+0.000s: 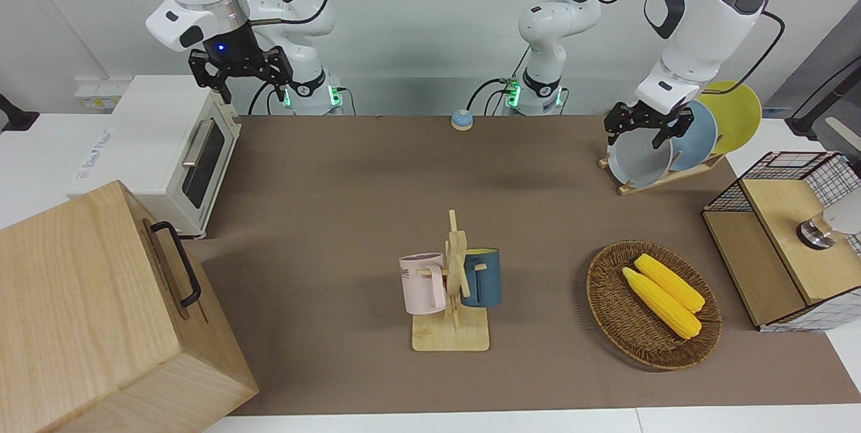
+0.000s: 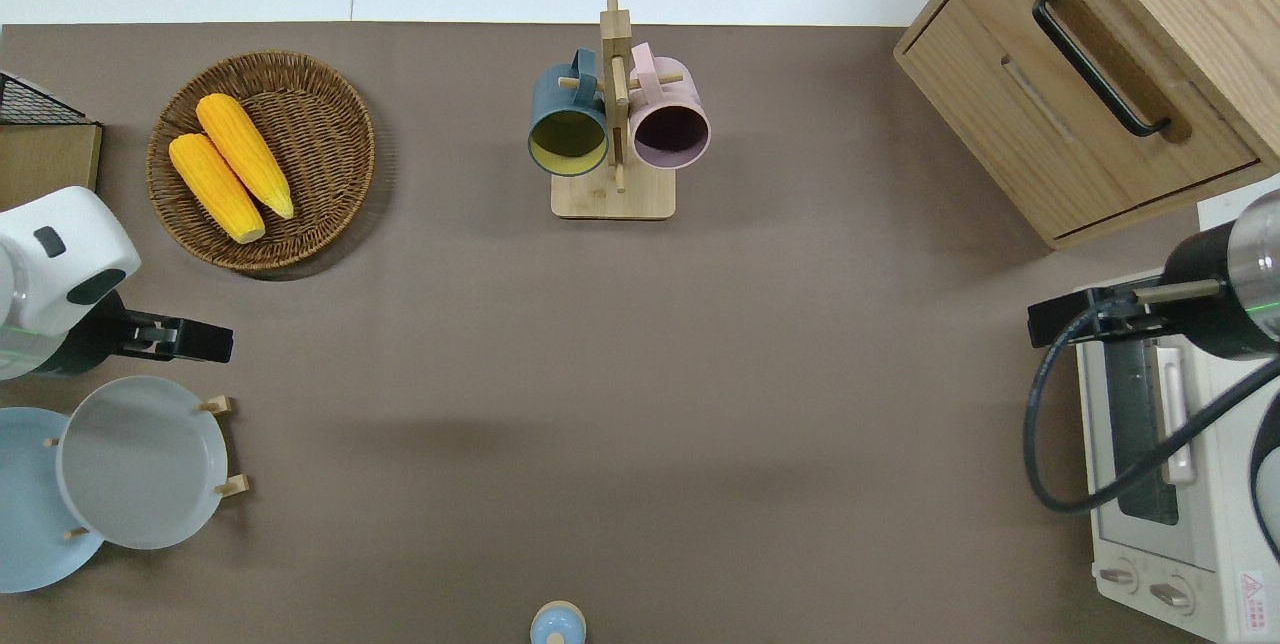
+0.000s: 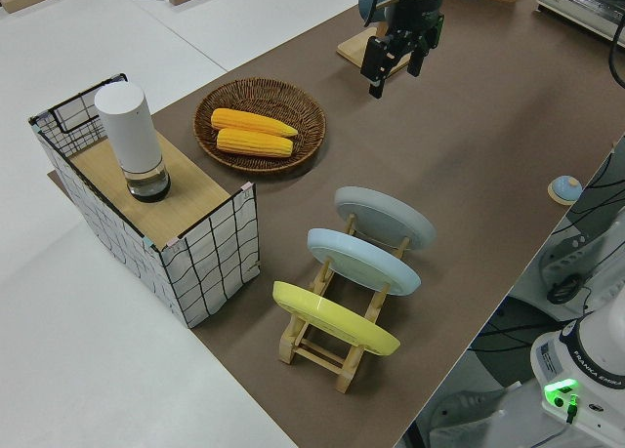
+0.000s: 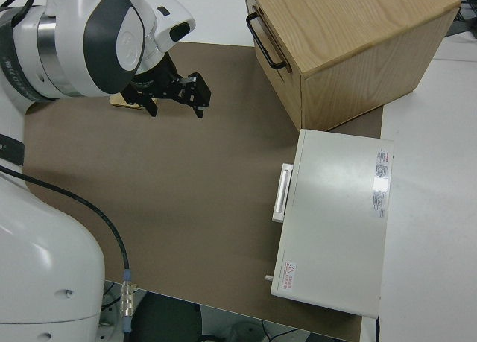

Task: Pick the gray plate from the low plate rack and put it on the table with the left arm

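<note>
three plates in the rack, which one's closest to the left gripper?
The gray plate, in the end slot of the rack toward the table's middle. The left gripper hangs open by its rim; the blue plate and yellow plate stand in the next slots.

Left gripper (image 3: 394,65) up high, fingers apart, low plate rack (image 3: 337,343) below — gray plate (image 3: 385,217), blue plate (image 3: 363,261), yellow plate (image 3: 334,318) slotted, basket (image 3: 260,126) with corn nearby.

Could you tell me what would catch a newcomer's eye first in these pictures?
Probably the low plate rack at the left arm's end of the table, holding gray plate, blue and yellow plates, with the open left gripper just above. Then the two yellow corn cobs in a wicker basket.
</note>
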You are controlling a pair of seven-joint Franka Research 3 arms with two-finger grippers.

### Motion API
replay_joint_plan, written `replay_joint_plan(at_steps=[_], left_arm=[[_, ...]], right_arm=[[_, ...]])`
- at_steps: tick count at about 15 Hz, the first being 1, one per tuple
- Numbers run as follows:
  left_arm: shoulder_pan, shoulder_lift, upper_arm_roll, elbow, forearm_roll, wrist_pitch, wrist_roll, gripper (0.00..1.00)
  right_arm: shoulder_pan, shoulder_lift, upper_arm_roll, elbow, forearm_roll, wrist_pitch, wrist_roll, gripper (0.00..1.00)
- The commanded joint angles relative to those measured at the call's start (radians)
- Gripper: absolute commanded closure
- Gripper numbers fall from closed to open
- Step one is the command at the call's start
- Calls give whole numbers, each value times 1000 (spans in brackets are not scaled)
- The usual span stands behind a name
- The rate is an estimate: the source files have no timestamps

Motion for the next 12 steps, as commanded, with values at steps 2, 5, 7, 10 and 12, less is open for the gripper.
replay_joint_plan(at_steps=[2,5,7,10,12], left_arm=[[5,-26,4,-36,-15,21,-1,0],[3,-26,4,-36,-16,18,1,0],[8,-26,5,-36,-16,12,1,0],[11,-26,14,-38,-16,12,2,0],[12,-29,28,-38,-16,1,2,0]], right_arm=[[-7,-2,5,6,7,-14,0,13],[-7,-2,7,6,7,-14,0,11],[-7,-2,7,6,7,-14,0,11],[-7,-2,7,6,7,-14,0,11],[-7,-2,7,6,7,-14,-1,13]])
